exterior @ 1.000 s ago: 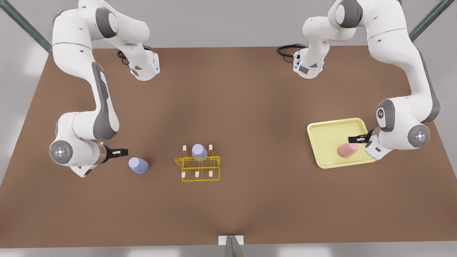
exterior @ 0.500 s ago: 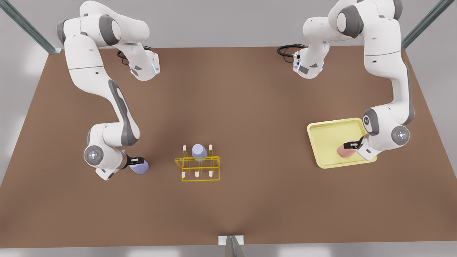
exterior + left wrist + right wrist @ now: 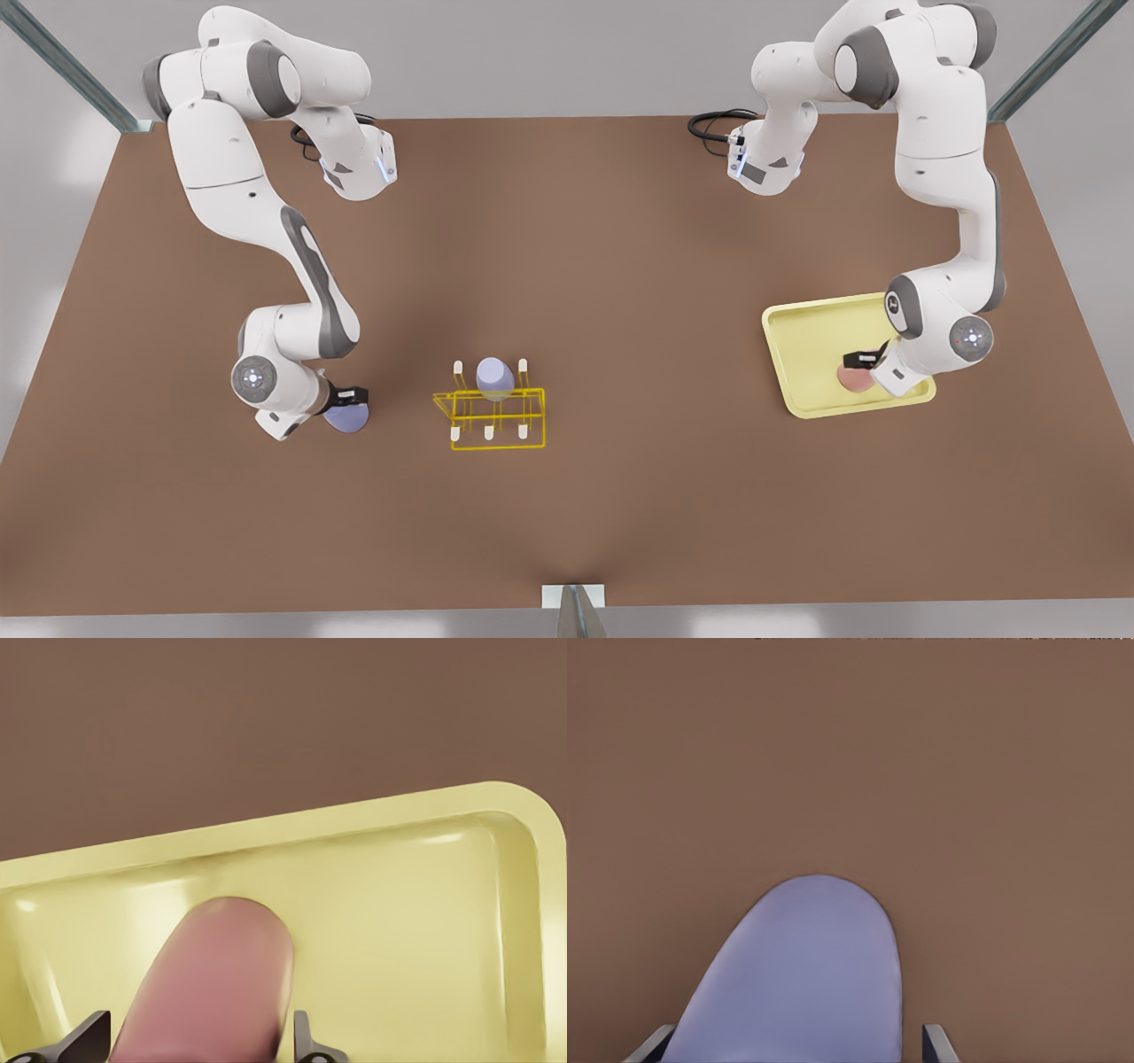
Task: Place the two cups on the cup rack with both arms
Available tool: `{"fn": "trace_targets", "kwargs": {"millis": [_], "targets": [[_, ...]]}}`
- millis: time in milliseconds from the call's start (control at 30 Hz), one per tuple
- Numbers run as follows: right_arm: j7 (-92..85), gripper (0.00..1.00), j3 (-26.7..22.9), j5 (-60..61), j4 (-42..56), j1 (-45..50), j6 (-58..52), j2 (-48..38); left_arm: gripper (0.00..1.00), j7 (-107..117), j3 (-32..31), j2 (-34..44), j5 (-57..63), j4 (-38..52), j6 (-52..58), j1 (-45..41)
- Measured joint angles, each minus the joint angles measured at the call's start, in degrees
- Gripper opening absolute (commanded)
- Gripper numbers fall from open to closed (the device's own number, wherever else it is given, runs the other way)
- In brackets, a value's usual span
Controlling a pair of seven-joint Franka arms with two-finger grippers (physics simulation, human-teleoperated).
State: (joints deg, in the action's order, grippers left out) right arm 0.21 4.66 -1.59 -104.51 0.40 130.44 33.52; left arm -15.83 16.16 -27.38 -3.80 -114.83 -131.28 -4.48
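Each claw straddles its cup for a side grasp, fingers spread: the left claw [image 3: 858,361] around the pink cup [image 3: 855,377] in the pale-yellow tray [image 3: 806,341], the right claw [image 3: 347,395] around the lavender-blue cup [image 3: 347,416] on the worktop [image 3: 620,239], left of the cup rack [image 3: 492,416].

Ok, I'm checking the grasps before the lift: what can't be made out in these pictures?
- Front view: the right gripper covers part of the lavender cup.
- Front view: the left gripper and its wrist cover much of the pink cup on the tray.
- Wrist views: the picture edge cuts off both cups, so contact can't be judged.
- Front view: the racked cup hides its peg on the cup rack.
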Motion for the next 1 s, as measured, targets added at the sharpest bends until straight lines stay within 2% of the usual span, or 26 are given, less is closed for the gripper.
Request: {"fn": "trace_targets", "kwargs": {"millis": [33, 67, 367, 500, 600, 900, 1000], "targets": [[0.0, 1.00, 0.0, 0.0, 0.0, 0.0, 0.2, 0.2, 1.00, -0.2, 0.0, 0.0, 0.0, 0.0, -0.1, 0.0], [0.1, 1.00, 0.0, 0.0, 0.0, 0.0, 0.4, 0.3, 0.94, -0.3, -0.1, 0.0, 0.0, 0.0, -0.2, 0.0], [0.4, 0.99, 0.0, 0.0, -0.3, 0.1, 1.1, 0.6, 0.91, -1.4, -0.1, -0.3, 0.0, -0.1, -0.5, 0.0], [0.4, 0.85, 0.0, 0.1, -0.2, 0.1, 1.2, 0.7, 0.90, -1.7, -0.1, -0.3, -0.1, -0.1, -0.6, 0.0], [0.3, 0.81, 0.0, 0.3, -0.2, 0.1, 1.3, 0.7, 0.87, -1.9, -0.1, -0.3, 0.0, -0.1, -0.6, 0.0], [0.5, 0.80, 0.2, 0.0, 0.1, 0.0, 1.1, -0.1, 0.87, -2.2, -0.3, -1.0, -0.5, 0.1, -0.8, 0.0], [0.8, 0.80, 0.4, 0.1, 0.3, 0.2, 1.0, -1.4, 0.82, -2.2, -0.3, -1.0, -0.6, 0.1, -0.8, 0.0]]}}
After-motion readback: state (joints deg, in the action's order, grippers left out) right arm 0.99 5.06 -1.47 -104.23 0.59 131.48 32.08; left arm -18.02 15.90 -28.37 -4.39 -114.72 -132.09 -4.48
